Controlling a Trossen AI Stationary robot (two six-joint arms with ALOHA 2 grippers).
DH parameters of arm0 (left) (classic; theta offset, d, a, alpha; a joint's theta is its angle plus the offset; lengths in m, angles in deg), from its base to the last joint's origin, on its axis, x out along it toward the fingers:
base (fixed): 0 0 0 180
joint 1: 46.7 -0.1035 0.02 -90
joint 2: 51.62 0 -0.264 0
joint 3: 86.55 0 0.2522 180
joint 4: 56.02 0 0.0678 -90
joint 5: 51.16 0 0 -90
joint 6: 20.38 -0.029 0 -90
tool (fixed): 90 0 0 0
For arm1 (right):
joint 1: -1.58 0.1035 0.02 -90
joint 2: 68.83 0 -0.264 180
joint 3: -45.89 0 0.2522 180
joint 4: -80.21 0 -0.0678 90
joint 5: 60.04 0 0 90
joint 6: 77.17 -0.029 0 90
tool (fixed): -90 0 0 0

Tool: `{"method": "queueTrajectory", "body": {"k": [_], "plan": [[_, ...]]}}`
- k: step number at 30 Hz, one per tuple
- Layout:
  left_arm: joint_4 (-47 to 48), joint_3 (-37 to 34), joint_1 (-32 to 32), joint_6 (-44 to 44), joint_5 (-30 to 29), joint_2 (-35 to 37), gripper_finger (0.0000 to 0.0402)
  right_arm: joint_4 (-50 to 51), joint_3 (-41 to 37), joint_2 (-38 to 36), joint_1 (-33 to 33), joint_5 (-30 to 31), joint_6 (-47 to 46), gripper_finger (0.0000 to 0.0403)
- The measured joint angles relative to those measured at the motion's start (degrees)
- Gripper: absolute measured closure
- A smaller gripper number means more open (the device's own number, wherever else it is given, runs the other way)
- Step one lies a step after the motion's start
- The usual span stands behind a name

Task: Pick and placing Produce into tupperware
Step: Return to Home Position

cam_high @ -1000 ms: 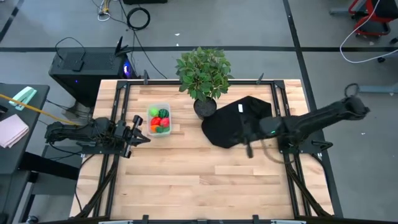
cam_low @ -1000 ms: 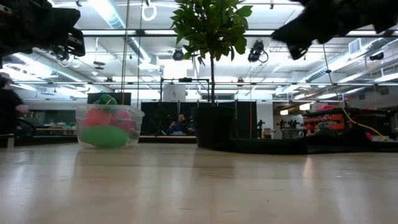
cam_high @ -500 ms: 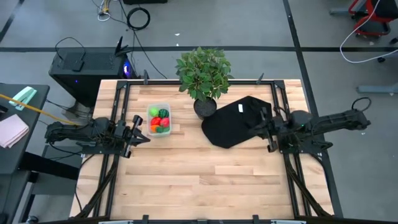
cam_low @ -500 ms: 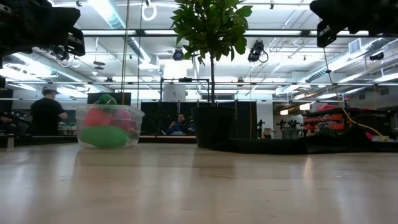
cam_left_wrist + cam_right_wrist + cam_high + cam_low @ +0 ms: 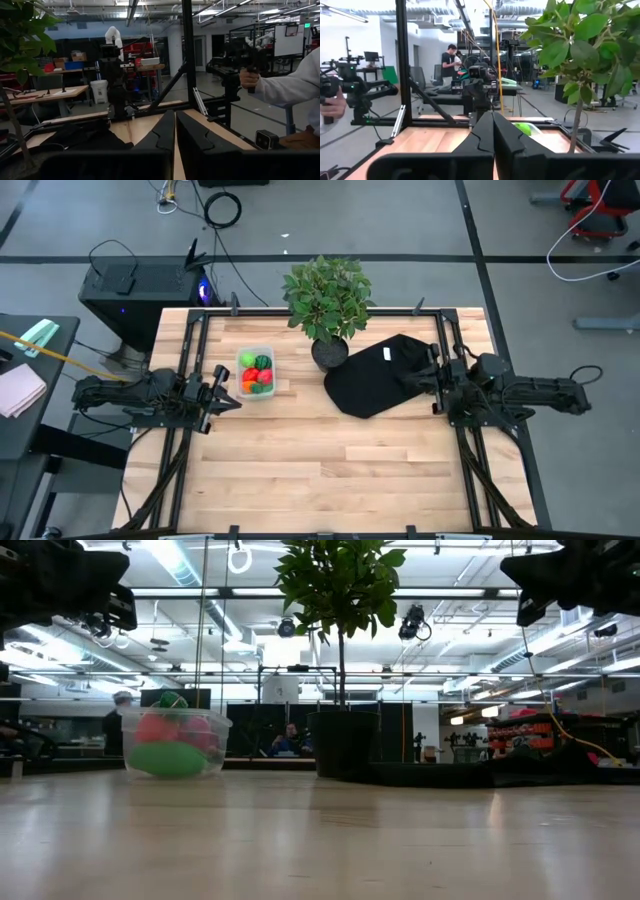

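The clear tupperware [image 5: 255,370] stands by its bottom on the wooden table at the left, and also shows in the low view [image 5: 176,743]. The produce lies inside it: green [image 5: 247,360], red [image 5: 264,377] and orange [image 5: 248,386] pieces. My left gripper [image 5: 230,394] hovers shut just left of the tub, pointing toward the table's right; its fingers [image 5: 175,125] have nothing between them. My right gripper [image 5: 418,382] is also shut, at the right edge of the black cloth, pointing left. Its fingers [image 5: 493,125] are closed on nothing too.
A potted plant [image 5: 325,300] stands at the far middle of the table. A black cloth [image 5: 375,385] lies to the plant's right. Black frame rails [image 5: 185,360] run along both sides. Bare wood [image 5: 330,470] fills the near half. A person's hand [image 5: 249,77] holds a device beyond the table.
My right gripper has drawn back from over the black cloth toward the table's right edge as its arm folded in. It has tipped up from slanting down to about level, and it has stayed shut. A person has walked across the room behind the tub.
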Motion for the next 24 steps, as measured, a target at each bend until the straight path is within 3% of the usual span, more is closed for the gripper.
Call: {"method": "queueTrajectory", "body": {"k": [11, 16, 24], "plan": [[0.24, 0.00, 0.00, 1.19, 0.01, 0.00, 0.0383, 0.26, -0.58, -8.38, -1.34, -1.99, 3.12, 0.0403], [0.38, 0.00, 0.00, 1.17, -0.01, 0.00, 0.0374, 2.81, 0.76, -8.34, -1.33, -2.62, 3.32, 0.0403], [0.48, 0.00, 0.00, 0.76, -0.01, -0.02, 0.0392, 6.21, -1.87, -8.26, -1.34, -2.58, -1.33, 0.0403]]}}
